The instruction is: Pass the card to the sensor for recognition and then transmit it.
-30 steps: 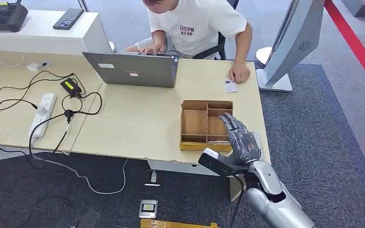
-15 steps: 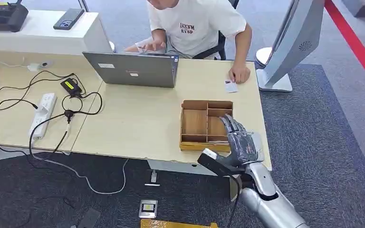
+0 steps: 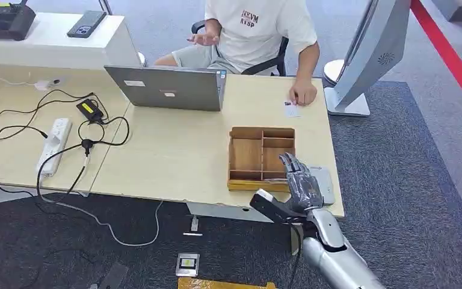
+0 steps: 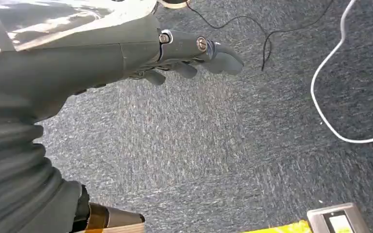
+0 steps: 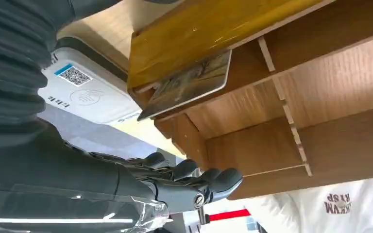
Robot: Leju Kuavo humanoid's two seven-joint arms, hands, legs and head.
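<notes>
1. My right hand (image 3: 302, 182) hovers over the near right corner of the wooden tray (image 3: 246, 156), fingers loosely apart and holding nothing. The right wrist view confirms this: the fingers (image 5: 194, 179) are slightly curled but bare.

2. The card (image 5: 187, 86) I'm after sits in the tray's near right compartment, leaning on the tray's front wall, tilted rather than flat. It lies just to the left of my fingers, not touching them.

3. Its long axis runs along that front wall, across the line of my reach, so I judge that I'll need to come down on its long edge and pinch across its thin faces.

4. The sensor (image 3: 322, 180), a flat grey reader with a QR sticker, lies on the desk (image 3: 174, 156) just beside the tray's right side, almost under my palm. The carry from card to sensor should be short, out to the right.

5. My left hand (image 4: 194, 53) hangs over the carpet, fingers extended, holding nothing, well away from the tray. The right hand is plainly nearer.

6. A person (image 3: 264, 27) sits at the desk's far side, one hand resting by another small card (image 3: 291, 109) there.
</notes>
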